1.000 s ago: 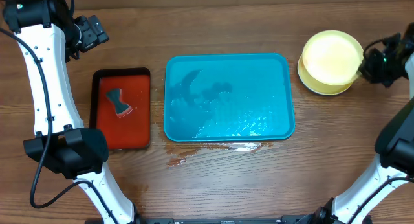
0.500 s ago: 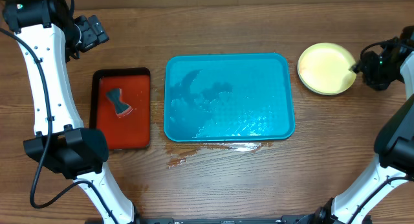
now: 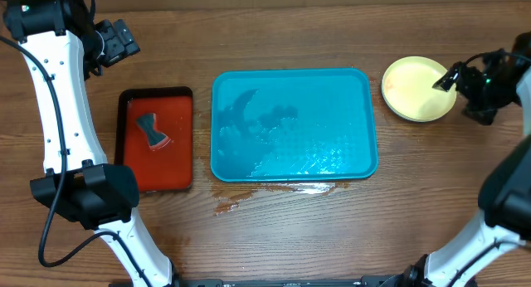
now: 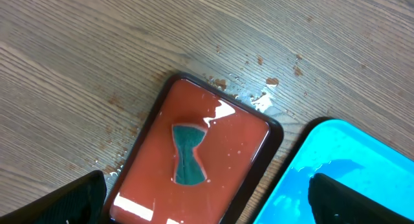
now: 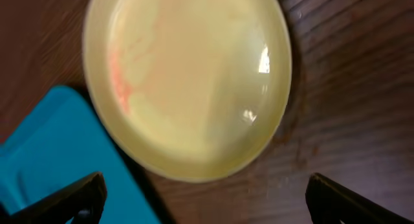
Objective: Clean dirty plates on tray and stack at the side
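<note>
Change: a second ago the right gripper (image 5: pixel 208 199) held the yellow plate (image 3: pixel 417 89) tilted above the pile; now we see the plate lying flat and the gripper drawn back off its right rim.
Right gripper: released, its fingers spread wide with nothing between them, hanging over the plate's near edge.
Left gripper (image 4: pixel 210 198): also spread and empty, above the red tray (image 3: pixel 178 154), unmoved across the three overhead pictures.
Where the plate is: on the table (image 3: pixel 290 30), just beside the right end of the blue tray (image 3: pixel 332 113), not touching it.
Meaning for the task: we judge the stacking step done for this plate, and with the blue tray bare of plates the job looks near its end.
Doubt: a faint orange smear (image 5: pixel 119 75) shows on the plate in the right wrist view, so we would not call it fully clean.
Plates counted: one in plain sight; any beneath it are hidden, so we cannot count the pile.
Trays counted: two, one blue and wet, one red.
Sponge (image 3: pixel 152 131): one, teal, lying in the red tray.
Puddle (image 3: pixel 299 187): one patch on the table along the blue tray's front edge.
</note>
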`<state>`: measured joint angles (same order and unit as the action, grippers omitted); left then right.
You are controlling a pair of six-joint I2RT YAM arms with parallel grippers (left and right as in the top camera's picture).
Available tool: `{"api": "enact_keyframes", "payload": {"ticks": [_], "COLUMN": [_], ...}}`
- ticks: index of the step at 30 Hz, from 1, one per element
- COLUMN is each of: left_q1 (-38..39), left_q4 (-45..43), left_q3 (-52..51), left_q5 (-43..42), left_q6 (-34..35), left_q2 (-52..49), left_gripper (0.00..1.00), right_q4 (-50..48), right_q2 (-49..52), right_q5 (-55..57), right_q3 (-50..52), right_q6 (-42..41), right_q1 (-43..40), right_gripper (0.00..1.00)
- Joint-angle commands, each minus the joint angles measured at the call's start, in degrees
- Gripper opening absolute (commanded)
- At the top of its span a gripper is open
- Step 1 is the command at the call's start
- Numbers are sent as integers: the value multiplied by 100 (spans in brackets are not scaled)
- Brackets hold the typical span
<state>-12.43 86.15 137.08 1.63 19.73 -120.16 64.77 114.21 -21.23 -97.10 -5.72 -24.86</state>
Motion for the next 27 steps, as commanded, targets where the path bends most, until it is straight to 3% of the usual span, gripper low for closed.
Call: {"api": "enact_keyframes", "payload": {"ticks": [1,5,9,17,27], "left_q1": [9,9,9,9,9], "left_q4": [11,11,11,11,11], "left_q3": [-11,-11,-11,-11,-11], "left_q5": [-61,-61,-61,-61,-61], "left_q6": [-2,-2,-2,-2,-2], "left_q2": [-48,-48,-48,-48,-48], "left_gripper": [100,100,99,100,100], "right_q4": [295,822,737,197,540], "right_q2": [-1016,-1847,-2855,-5117,-5598], "right_q5": [-155,-155,-157,-190,-181], "right_q3": [-39,168,933,2905,3073], "right_q6": [330,754,765,201,205], "right_q1": [42,323,767,1917,2111], "right_gripper": [100,100,100,100,100]}}
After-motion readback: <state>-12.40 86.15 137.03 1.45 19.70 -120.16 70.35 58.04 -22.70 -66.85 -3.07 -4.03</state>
